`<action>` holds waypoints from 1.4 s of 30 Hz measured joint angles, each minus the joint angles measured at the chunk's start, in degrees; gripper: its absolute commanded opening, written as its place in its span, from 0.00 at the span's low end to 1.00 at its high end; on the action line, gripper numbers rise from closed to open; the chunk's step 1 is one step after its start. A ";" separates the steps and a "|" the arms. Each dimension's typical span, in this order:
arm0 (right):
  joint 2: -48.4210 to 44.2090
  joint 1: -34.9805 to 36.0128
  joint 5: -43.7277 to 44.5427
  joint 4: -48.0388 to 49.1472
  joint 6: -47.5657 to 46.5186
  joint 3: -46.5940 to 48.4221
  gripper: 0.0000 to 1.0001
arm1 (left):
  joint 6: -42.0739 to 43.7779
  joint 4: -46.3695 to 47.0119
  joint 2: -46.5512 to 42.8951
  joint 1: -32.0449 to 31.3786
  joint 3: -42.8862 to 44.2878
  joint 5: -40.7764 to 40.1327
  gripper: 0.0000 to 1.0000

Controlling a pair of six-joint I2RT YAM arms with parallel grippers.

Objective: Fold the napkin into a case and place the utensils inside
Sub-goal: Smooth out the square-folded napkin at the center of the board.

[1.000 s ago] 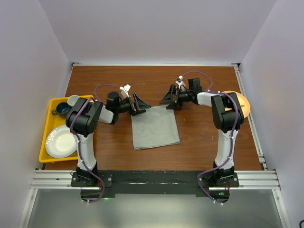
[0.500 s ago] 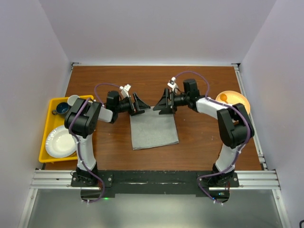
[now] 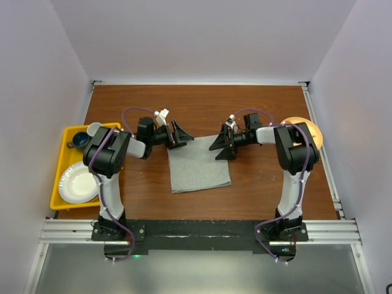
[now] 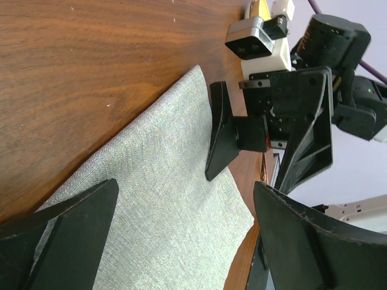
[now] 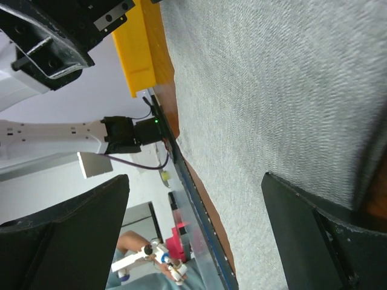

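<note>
1. The napkin (image 3: 199, 164) lies flat and folded over in the middle of the table (image 3: 257, 184).
2. The left claw (image 3: 184, 135) is at the napkin's 11 o'clock corner, jaws spread wide and holding nothing.
3. The right claw (image 3: 217, 147) is at the 1 o'clock corner, jaws also wide apart and holding nothing.
4. In the left wrist view, the left claw (image 4: 181, 241) straddles the napkin (image 4: 163, 199). The cloth runs between both fingers, and whether they touch it cannot be told.
5. The same view shows the right claw (image 4: 266, 130) across the cloth, with one fingertip at the napkin's far edge.
6. In the right wrist view, the napkin (image 5: 260, 90) fills only part of the space between the right claw's (image 5: 193, 235) fingers. The weave is blurred where it is close to the lens.
7. A yellow tray (image 3: 66, 138) sits at the table's 9 o'clock and holds a white plate (image 3: 78, 182). Its far dishes are partly hidden by the left arm (image 3: 109, 153).
8. An orange plate (image 3: 309, 128) at 3 o'clock is mostly hidden behind the right arm (image 3: 293, 150). What is on it cannot be made out.
</note>
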 measured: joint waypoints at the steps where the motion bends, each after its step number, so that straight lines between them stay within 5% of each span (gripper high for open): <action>1: 0.50 -0.59 -0.66 -1.79 -1.29 0.94 0.98 | 0.00 0.00 0.00 0.00 0.00 0.00 1.00; 7: -1.62 -0.39 0.26 -8.68 -5.60 2.86 0.98 | 0.00 0.02 0.00 0.02 0.00 0.02 1.00; 15: -18.45 7.74 1.44 -5.44 -2.51 -5.64 0.98 | -0.07 0.07 0.00 0.02 0.00 0.00 1.00; 23: -9.35 6.29 1.68 -8.11 -5.62 -11.34 0.98 | -0.04 0.07 0.00 0.04 0.00 0.00 1.00; 35: -5.11 0.22 1.11 -26.58 -21.68 -2.84 0.98 | 0.33 -2.82 -3.56 0.44 -3.06 1.05 1.00; 42: -5.51 5.18 4.59 -38.97 -34.14 6.49 0.98 | 1.51 -6.38 -10.75 -0.31 -3.52 3.17 1.00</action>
